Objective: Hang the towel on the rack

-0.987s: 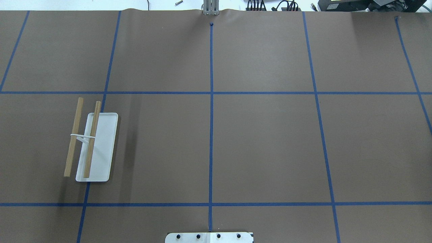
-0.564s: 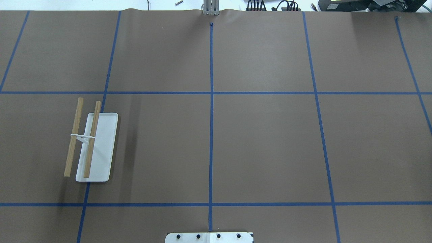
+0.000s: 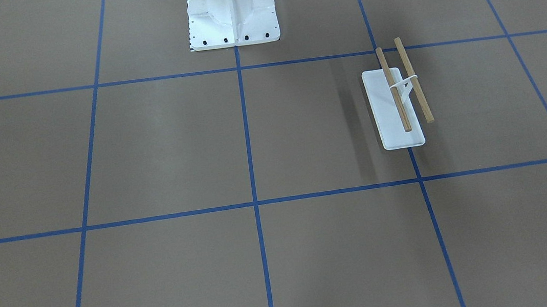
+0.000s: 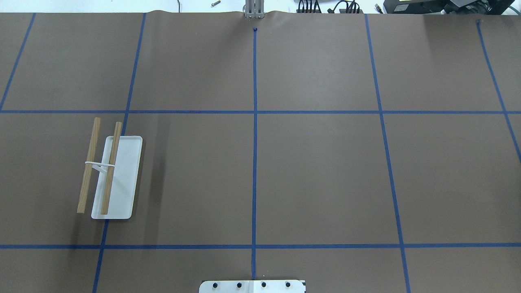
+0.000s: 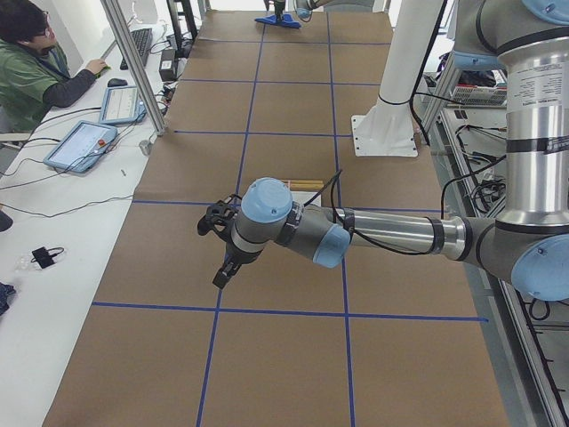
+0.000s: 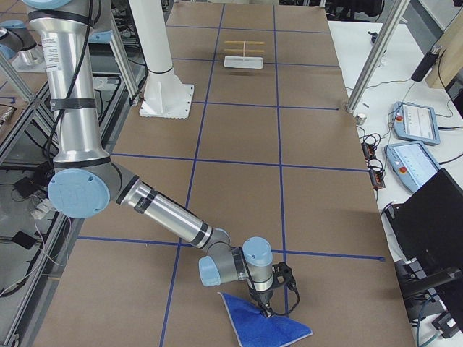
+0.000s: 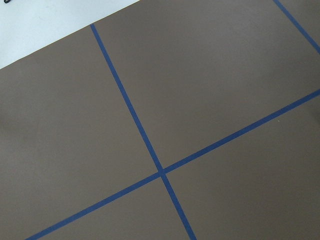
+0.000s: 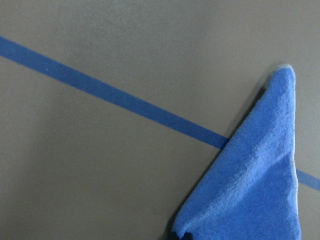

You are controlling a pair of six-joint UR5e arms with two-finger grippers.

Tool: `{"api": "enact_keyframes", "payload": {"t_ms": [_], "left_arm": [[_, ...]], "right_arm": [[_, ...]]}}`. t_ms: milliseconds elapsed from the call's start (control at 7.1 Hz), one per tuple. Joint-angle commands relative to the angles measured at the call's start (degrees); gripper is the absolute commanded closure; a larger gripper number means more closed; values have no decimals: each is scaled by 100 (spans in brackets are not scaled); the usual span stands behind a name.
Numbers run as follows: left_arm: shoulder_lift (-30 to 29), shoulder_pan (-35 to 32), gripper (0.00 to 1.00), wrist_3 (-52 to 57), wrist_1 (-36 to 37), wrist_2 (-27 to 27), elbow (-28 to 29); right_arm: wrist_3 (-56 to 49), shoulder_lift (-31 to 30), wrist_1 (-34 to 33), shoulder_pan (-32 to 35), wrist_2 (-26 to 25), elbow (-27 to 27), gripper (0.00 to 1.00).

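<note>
The rack (image 4: 110,175) stands on the robot's left side of the table, with a white base and two wooden dowels. It also shows in the front view (image 3: 396,103) and far off in the right view (image 6: 244,52). The blue towel (image 6: 268,327) lies at the table's far right end, with one corner raised in the right wrist view (image 8: 255,185). My right gripper (image 6: 266,309) is down on the towel's edge; it is shut. My left gripper (image 5: 222,274) hangs above the table near the rack; I cannot tell its state.
The white robot pedestal (image 3: 231,9) stands at the table's back middle. An operator (image 5: 36,62) sits at a side table with tablets (image 5: 84,142). A metal post (image 6: 376,50) stands at the table's edge. Blue tape lines grid the brown table cover.
</note>
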Motion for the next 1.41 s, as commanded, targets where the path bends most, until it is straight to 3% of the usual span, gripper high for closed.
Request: {"api": "enact_keyframes", "payload": {"t_ms": [0, 282, 564, 846, 987, 1268], "left_arm": [[0, -1, 1, 0, -1, -20, -2], [0, -1, 1, 0, -1, -29, -2], [0, 8, 1, -18, -1, -29, -20], [-105, 17, 1, -96, 8, -37, -55], [-323, 17, 1, -680, -1, -55, -90], [-710, 78, 1, -1393, -1, -640, -90]], "right_arm": [[14, 40, -13, 88, 128, 291, 100], [14, 128, -84, 508, 1011, 539, 100], [93, 486, -249, 545, 1541, 627, 100], [110, 883, -951, 493, 1980, 1317, 100], [119, 945, -971, 388, 2374, 1800, 100], [685, 920, -937, 230, 2773, 2373, 100]]}}
